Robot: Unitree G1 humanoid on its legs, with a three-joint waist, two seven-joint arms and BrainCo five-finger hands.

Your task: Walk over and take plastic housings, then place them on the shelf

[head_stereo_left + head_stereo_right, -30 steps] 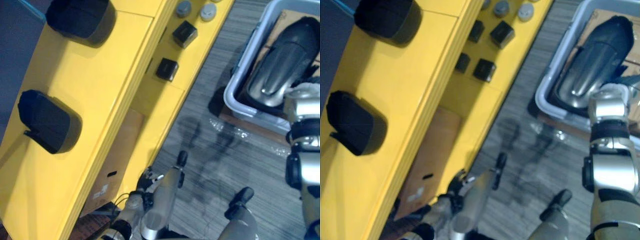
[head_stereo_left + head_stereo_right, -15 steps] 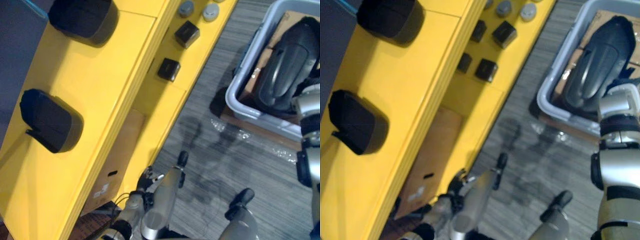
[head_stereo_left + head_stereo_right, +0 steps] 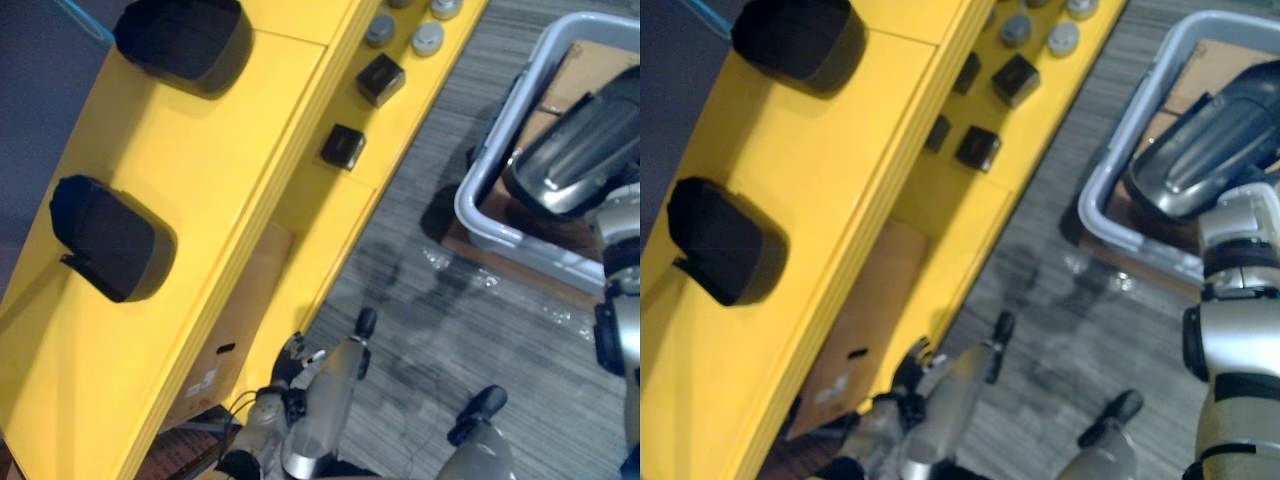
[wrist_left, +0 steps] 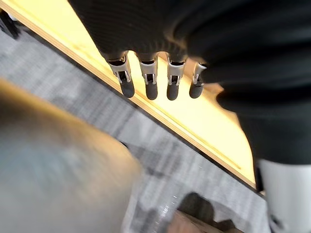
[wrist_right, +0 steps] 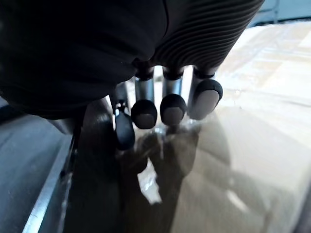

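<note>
Since a second ago the glossy plastic housing (image 3: 572,160) has swung round in the grey bin (image 3: 478,212). It now lies crosswise and tilted, its near end just inside the rim, with cardboard beneath it. My right hand (image 5: 171,108) has its fingers curled, tips over the cardboard beside the glossy shell; I cannot see the thumb. My left hand (image 4: 148,82) hangs by the yellow shelf (image 3: 250,170), fingers straight, side by side, holding nothing. A near black housing (image 3: 112,240) and a far black housing (image 3: 185,38) sit on the shelf top, with small black boxes (image 3: 381,79) and grey discs (image 3: 428,38) lower down. The bin's far side is cut off.
</note>
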